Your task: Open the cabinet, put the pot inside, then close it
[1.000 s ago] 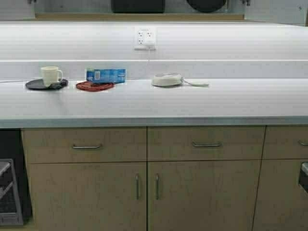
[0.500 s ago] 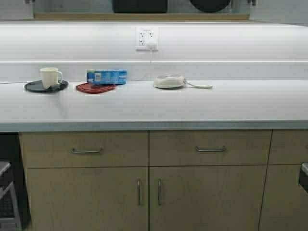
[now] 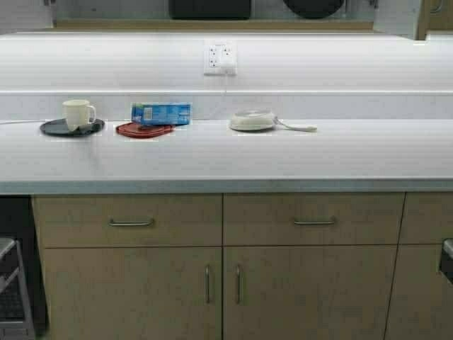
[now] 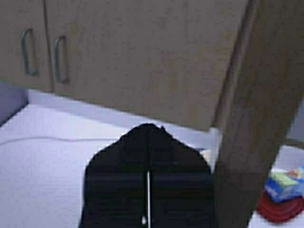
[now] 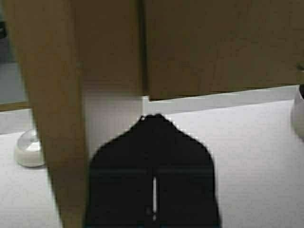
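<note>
— Where do we begin, with the left gripper (image 4: 148, 190)?

— Yes. Its black fingers (image 4: 118, 185) are pressed together with only a thin seam between them, and nothing is pinched there. Just beside them, on one side, a swung-out door edge (image 4: 256, 123) of the cabinet stands upright. It is close to the fingers, but we cannot tell whether it touches them.

— And beyond the fingertips?

— We see closed tan fronts, with two slim metal handles (image 4: 59, 59) farther off. Below the fingers lies the white countertop (image 4: 42, 161). Past the door edge we glimpse the blue box (image 4: 285, 183) resting by the red lid (image 4: 280, 209).

— The right gripper (image 5: 154, 190)?

— It is the same: its fingers (image 5: 185, 185) are closed on each other and hold nothing. A second tan door leaf (image 5: 47, 118) stands just beside them. Past that leaf sits the small white pan (image 5: 28, 149), low on the counter. Ahead of the tips hangs another tan front (image 5: 213, 42).

— Where is the pot (image 3: 209, 8)?

— A wide black shape sits at the top of the high view, above a tan ledge and well above the wall outlet (image 3: 220, 58). It is cut off by the frame, so we take it for the pot without being sure. Neither gripper shows in that view.
</note>
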